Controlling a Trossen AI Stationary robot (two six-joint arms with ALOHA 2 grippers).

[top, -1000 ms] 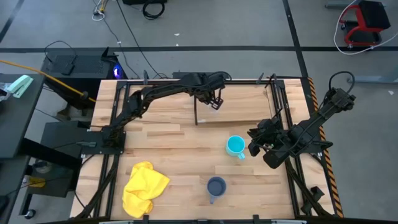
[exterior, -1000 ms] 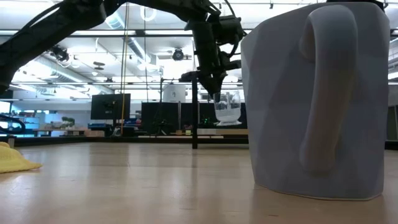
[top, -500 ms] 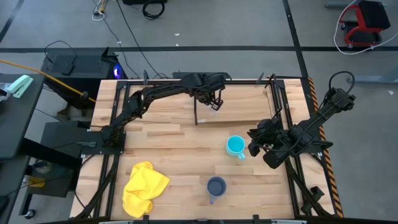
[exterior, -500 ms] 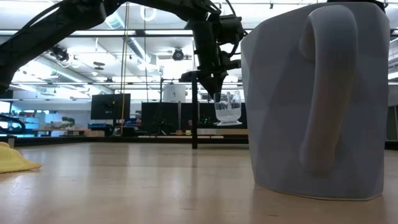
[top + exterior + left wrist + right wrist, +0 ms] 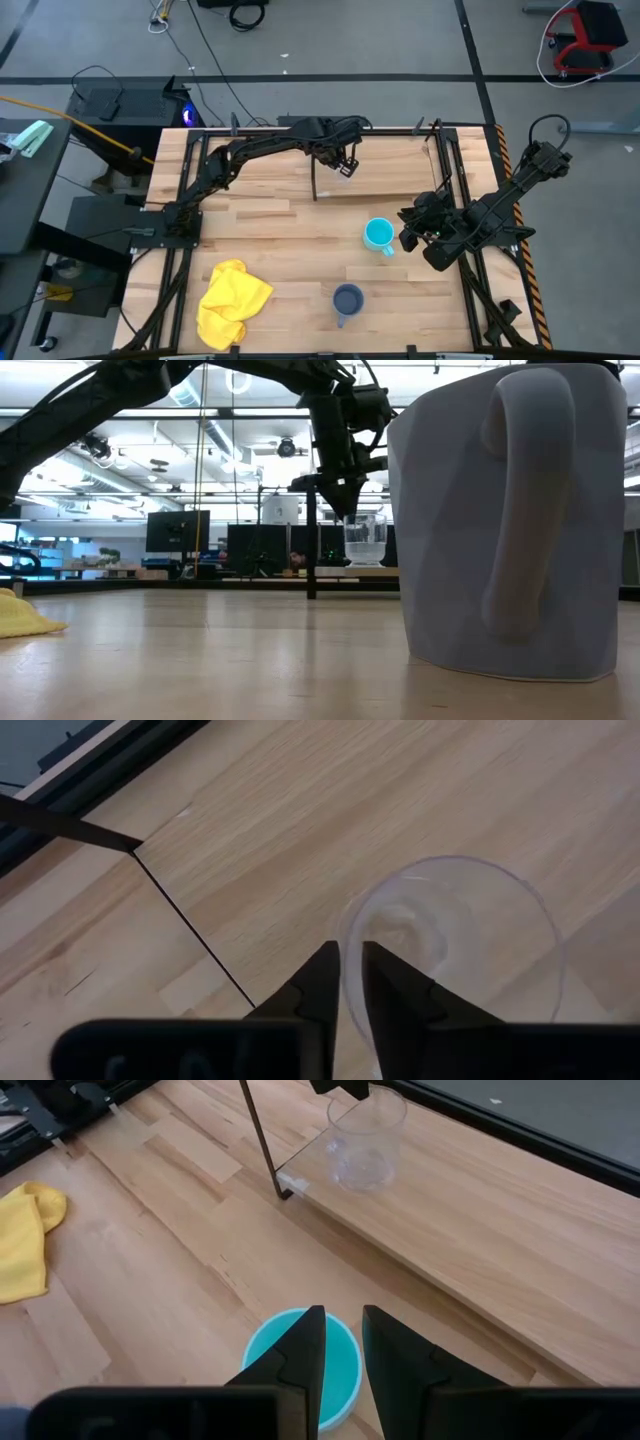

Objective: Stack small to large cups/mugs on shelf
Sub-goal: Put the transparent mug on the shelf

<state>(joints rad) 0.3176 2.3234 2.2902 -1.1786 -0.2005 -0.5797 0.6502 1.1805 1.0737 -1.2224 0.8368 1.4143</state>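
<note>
Since 0.5 s ago, the small clear glass cup [image 5: 366, 1138] has settled onto the light-wood shelf [image 5: 480, 1240], left gripper [image 5: 350, 975] releasing its rim, 2 mugs remaining.

The small clear glass cup [image 5: 366, 1138] is seen upright on the shelf [image 5: 520, 1250], a raised light-wood board with thin black uprights, near its front corner post. The bright cyan mug [image 5: 378, 235] is set upright, mouth open, on the surface just in front of the shelf. The grey-blue mug [image 5: 347, 300] is placed upright nearer the front edge, well apart from the shelf.
</note>
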